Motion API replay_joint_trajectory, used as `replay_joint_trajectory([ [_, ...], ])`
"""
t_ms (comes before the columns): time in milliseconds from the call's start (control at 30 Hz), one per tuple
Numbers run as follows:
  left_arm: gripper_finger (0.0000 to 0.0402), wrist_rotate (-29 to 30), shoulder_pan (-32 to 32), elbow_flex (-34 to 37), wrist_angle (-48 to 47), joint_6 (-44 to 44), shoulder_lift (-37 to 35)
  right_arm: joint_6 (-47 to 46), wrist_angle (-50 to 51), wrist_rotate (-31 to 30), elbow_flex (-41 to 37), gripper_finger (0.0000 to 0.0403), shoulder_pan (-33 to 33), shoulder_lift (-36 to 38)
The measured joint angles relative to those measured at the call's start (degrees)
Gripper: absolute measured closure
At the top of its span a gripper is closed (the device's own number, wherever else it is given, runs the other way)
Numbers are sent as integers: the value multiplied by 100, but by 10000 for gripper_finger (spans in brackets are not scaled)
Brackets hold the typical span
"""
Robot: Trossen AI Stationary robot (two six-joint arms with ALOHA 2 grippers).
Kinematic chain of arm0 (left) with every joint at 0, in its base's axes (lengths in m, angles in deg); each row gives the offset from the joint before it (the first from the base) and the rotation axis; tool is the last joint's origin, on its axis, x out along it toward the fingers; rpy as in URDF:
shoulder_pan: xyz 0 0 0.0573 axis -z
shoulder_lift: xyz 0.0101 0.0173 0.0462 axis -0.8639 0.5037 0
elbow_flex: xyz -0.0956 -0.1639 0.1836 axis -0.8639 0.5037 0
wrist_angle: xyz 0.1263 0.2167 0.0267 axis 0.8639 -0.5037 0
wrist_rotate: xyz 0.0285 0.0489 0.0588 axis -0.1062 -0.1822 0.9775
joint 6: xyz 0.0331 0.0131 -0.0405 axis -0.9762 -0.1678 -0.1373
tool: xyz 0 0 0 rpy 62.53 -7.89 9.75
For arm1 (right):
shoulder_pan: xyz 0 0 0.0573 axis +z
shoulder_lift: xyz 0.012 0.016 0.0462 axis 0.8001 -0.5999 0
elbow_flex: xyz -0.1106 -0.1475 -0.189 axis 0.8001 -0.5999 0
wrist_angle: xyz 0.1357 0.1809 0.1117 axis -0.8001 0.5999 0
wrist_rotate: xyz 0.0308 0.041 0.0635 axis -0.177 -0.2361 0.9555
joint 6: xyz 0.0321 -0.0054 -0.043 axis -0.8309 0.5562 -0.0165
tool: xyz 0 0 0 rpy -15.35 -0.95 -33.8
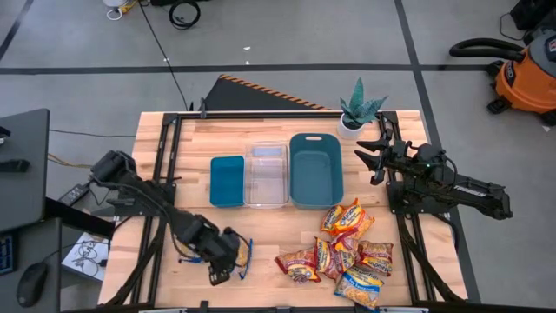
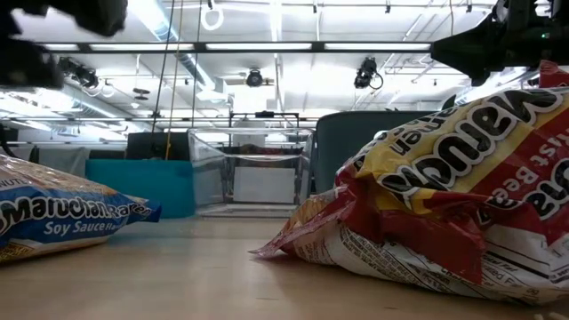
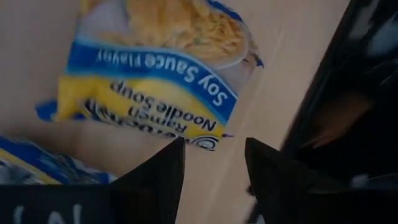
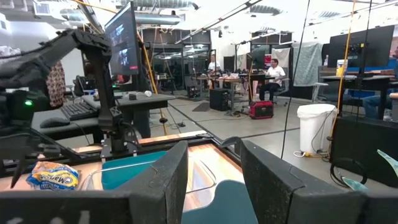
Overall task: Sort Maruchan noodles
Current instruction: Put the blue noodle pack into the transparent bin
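My left gripper (image 1: pixel 221 268) hovers open near the table's near-left edge. In the left wrist view its fingertips (image 3: pixel 168 177) stand just over the edge of a yellow-and-blue soy sauce Maruchan packet (image 3: pixel 161 81) lying flat on the wood; a second blue packet (image 3: pixel 43 165) lies beside it. The gripper hides most of these in the high view, where only a blue packet edge (image 1: pixel 247 257) shows. A pile of several red, orange and blue packets (image 1: pixel 343 254) lies on the near-right of the table. My right gripper (image 1: pixel 372 162) waits open at the far right, above the table.
Three bins stand in a row at mid-table: a small teal bin (image 1: pixel 228 181), a clear bin (image 1: pixel 266 174) and a larger teal bin (image 1: pixel 315 168). A potted plant (image 1: pixel 358 113) stands at the far right, close to my right gripper. Bare wood lies between the bins and the packets.
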Motion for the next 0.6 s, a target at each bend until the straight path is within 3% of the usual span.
replay_joint_trajectory([
  [133, 226, 662, 224, -731, -1083, -653, 480, 0, -1, -2, 0, 250, 1, 0],
  [267, 226, 912, 473, -899, -1047, -357, 766, 1, 1, -1, 0, 250, -1, 0],
  [600, 226, 115, 680, -886, -925, 1614, 1002, 1, -2, -2, -1, 250, 1, 0],
])
